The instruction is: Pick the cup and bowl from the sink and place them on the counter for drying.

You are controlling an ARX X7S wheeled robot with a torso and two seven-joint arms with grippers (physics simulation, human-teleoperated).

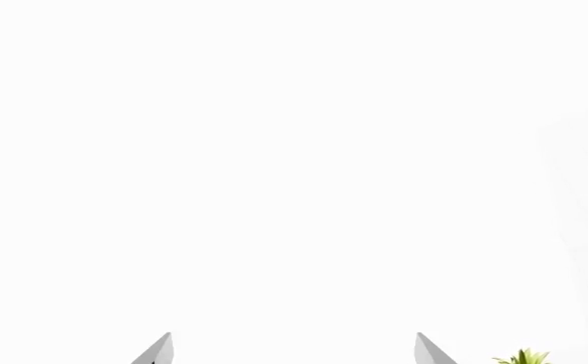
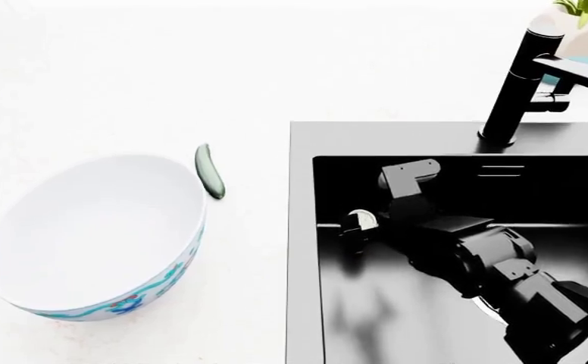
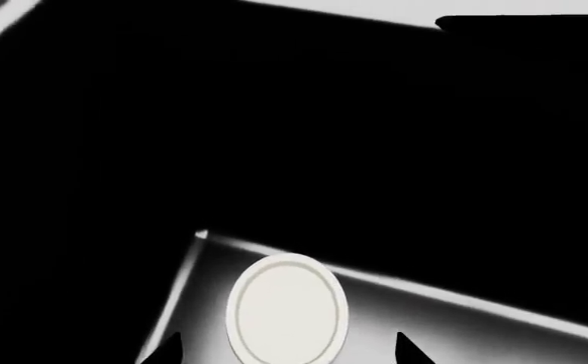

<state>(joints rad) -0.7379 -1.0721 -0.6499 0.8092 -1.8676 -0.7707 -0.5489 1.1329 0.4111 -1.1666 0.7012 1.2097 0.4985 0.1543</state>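
Note:
The bowl (image 2: 92, 235), white inside with a teal floral outside, rests tilted on the white counter (image 2: 122, 76) left of the sink. The black sink (image 2: 304, 250) fills the right of the head view. My right arm reaches down into it, and my right gripper (image 2: 359, 227) is near the basin's left wall. In the right wrist view the cream-white cup (image 3: 287, 307) shows from above, its mouth facing the camera, between the spread fingertips of my right gripper (image 3: 286, 350), which is open. My left gripper (image 1: 294, 350) is open over bare white counter and holds nothing.
A black faucet (image 2: 517, 83) rises behind the sink. A white pot with a green plant (image 2: 582, 19) stands at the far right, and its leaves (image 1: 521, 356) also show in the left wrist view. A small dark green oblong thing (image 2: 210, 171) lies beside the bowl's rim.

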